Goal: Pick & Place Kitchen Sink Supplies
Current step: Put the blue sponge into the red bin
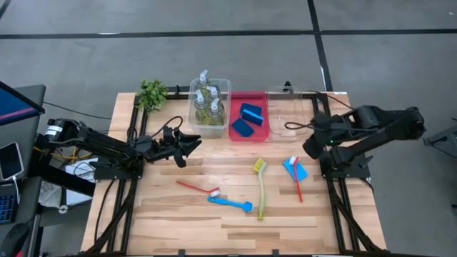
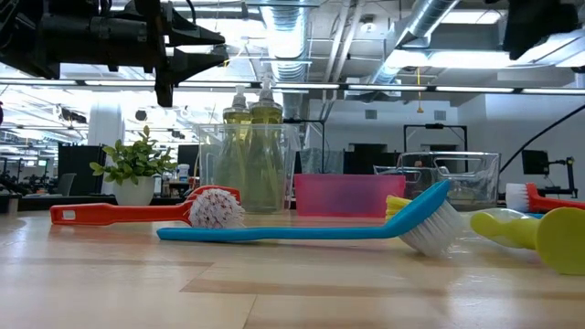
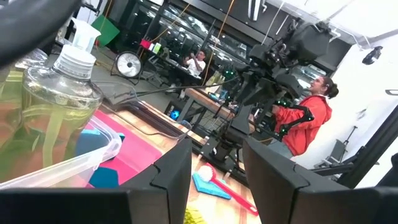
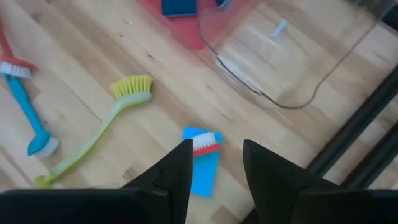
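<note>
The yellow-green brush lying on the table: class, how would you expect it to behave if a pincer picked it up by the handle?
The yellow-green brush looks like slim moulded plastic, so it is probably light and fairly stiff. Its bristle head sits at one end, so a grip far down the long handle may let it tilt. It lies flat, so rolling seems unlikely.

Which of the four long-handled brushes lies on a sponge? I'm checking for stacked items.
The red-handled brush nearest the right gripper: its bristle head rests on the flat blue sponge. The other three lie on bare wood.
</note>
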`<state>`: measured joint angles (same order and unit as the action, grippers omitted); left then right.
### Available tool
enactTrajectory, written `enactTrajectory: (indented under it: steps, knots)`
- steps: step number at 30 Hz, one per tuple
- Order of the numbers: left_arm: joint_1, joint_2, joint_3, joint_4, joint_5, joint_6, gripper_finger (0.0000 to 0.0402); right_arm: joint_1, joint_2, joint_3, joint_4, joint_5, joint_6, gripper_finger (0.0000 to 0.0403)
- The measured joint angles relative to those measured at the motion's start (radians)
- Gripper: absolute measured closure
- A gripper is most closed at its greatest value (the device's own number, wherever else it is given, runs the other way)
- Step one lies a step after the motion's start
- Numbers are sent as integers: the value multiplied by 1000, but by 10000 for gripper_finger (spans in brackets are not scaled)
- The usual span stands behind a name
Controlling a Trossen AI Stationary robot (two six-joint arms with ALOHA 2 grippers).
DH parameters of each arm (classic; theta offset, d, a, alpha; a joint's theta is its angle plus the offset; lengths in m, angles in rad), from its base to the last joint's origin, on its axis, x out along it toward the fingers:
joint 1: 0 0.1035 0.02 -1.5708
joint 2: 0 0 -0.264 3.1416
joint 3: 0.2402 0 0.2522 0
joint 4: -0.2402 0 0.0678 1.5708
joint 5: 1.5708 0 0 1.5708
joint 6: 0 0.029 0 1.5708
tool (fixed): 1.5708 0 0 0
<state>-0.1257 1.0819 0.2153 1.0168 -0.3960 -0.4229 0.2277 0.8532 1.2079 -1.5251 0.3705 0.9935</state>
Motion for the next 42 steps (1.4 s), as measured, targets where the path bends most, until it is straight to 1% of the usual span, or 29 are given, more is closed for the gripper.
enactTrajectory:
  steps: [4, 6, 10, 13, 17, 21, 25, 30, 42]
  knots:
    - [0, 0, 0, -6, 0, 0, 257, 70, 2, -6, -30, 41, 106, 270]
    - [0, 0, 0, -6, 0, 0, 257, 98, 2, -31, -27, 51, 149, 270]
    - [0, 0, 0, -7, 0, 0, 257, 143, 2, -126, -20, 44, 234, 269]
    - [0, 0, 0, -7, 0, 0, 257, 176, 3, -221, 9, 17, 292, 271]
    - [0, 0, 0, -7, 0, 0, 257, 214, 3, -348, 128, -12, 350, 274]
    - [0, 0, 0, -7, 0, 0, 257, 241, 3, -456, 302, -33, 351, 280]
    - [0, 0, 0, -7, 0, 0, 257, 250, 14, -530, 420, -32, 352, 284]
    - [0, 0, 0, -8, 0, 0, 257, 249, 36, -573, 438, -30, 395, 285]
    - [0, 0, 0, -15, 0, 0, 257, 248, 119, -581, 452, -31, 398, 285]
